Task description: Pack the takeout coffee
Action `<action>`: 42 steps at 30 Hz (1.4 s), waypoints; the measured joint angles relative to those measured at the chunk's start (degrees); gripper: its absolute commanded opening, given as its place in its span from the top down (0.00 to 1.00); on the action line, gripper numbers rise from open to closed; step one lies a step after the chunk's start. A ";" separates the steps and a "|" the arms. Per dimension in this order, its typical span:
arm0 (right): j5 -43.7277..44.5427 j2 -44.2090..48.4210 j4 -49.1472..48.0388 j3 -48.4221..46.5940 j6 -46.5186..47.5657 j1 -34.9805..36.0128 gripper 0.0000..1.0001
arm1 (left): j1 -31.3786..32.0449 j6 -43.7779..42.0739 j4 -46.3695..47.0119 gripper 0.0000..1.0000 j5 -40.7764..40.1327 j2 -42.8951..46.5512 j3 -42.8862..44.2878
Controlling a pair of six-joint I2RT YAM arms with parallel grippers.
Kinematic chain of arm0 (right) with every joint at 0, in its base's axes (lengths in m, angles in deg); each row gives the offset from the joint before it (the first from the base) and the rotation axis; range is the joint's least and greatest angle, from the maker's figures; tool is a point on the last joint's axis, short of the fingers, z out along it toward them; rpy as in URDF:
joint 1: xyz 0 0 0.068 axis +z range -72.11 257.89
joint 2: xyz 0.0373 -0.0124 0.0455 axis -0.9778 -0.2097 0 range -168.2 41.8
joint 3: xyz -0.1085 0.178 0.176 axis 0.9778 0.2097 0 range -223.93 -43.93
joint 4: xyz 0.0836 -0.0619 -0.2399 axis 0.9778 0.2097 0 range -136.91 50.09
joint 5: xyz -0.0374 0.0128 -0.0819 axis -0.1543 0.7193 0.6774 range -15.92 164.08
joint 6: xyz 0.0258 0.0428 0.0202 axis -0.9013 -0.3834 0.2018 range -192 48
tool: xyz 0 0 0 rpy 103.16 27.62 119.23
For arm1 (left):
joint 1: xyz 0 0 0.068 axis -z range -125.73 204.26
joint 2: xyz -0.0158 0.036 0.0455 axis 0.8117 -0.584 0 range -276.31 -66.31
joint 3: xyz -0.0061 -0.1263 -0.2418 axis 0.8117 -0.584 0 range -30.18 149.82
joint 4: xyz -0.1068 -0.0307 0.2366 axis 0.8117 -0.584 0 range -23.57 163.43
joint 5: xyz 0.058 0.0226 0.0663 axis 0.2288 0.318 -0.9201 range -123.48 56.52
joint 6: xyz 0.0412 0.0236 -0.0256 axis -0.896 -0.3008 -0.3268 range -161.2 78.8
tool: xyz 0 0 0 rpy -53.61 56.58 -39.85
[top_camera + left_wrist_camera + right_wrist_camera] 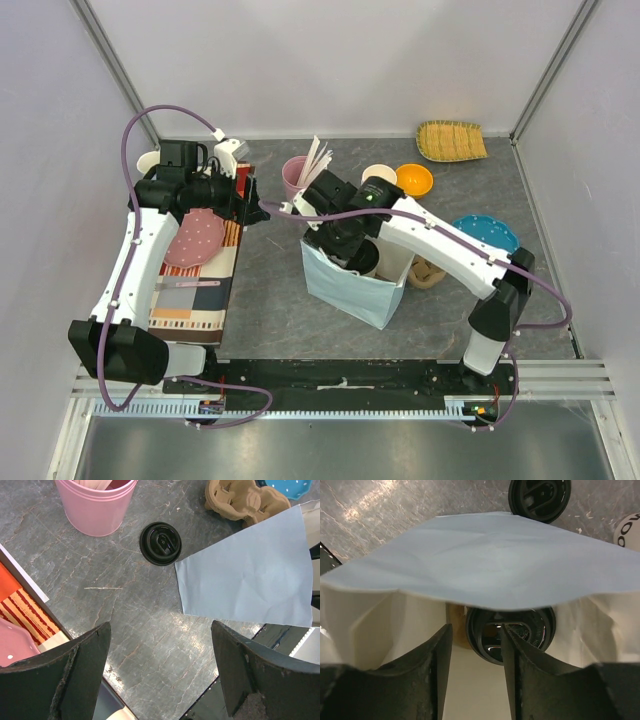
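The pale blue paper bag (352,288) stands open in the middle of the table, and it also shows in the right wrist view (485,560) and the left wrist view (250,580). The takeout coffee (527,630) stands inside it, with only its black lid showing; in the top view it lies at the bag's mouth (366,258). My right gripper (472,630) is open in the bag's mouth just above the lid, holding nothing; in the top view it is over the bag (345,242). A second black lid (160,543) sits on the table outside the bag (539,497). My left gripper (161,630) is open and empty above bare table (250,205).
A pink cup of sticks (297,175) stands behind the bag. A cardboard cup carrier (428,272), a blue plate (485,232), an orange bowl (414,180) and a white cup (379,177) are to the right. A pink plate (195,238) lies on a striped mat at left.
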 measured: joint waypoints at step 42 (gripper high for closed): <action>3.63 23.63 -16.09 0.15 4.61 0.00 0.02 | 9.49 -1.57 31.12 0.42 -8.31 -31.01 19.87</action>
